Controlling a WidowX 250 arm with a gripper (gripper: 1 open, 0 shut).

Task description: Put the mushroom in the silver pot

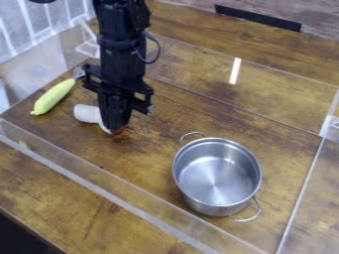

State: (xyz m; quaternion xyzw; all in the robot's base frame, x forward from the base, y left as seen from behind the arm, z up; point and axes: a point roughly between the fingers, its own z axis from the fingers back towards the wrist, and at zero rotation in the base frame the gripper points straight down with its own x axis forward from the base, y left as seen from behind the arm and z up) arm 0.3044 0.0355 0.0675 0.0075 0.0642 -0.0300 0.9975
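On the wooden table (252, 99), the mushroom (93, 115) lies sideways — stem pointing left — under the gripper (117, 125), jaws together; the silver pot (217, 176) sits apart.

The mushroom (95, 116) is found directly under the gripper (115, 125). The corn piece (55, 95) is placed to its left, the silver pot (219, 175) to its lower right, well apart.

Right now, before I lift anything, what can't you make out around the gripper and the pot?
- Mushroom: only the white stem and a bit of the cap's lower edge show; the gripper covers most of the cap.
- Fingertips: dark against the cap, so contact with it cannot be judged.
- Arm: cut off by the top edge.
- Silver pot: its near inner wall is hidden by its own rim.
- Corn-like piece: too small for detail.
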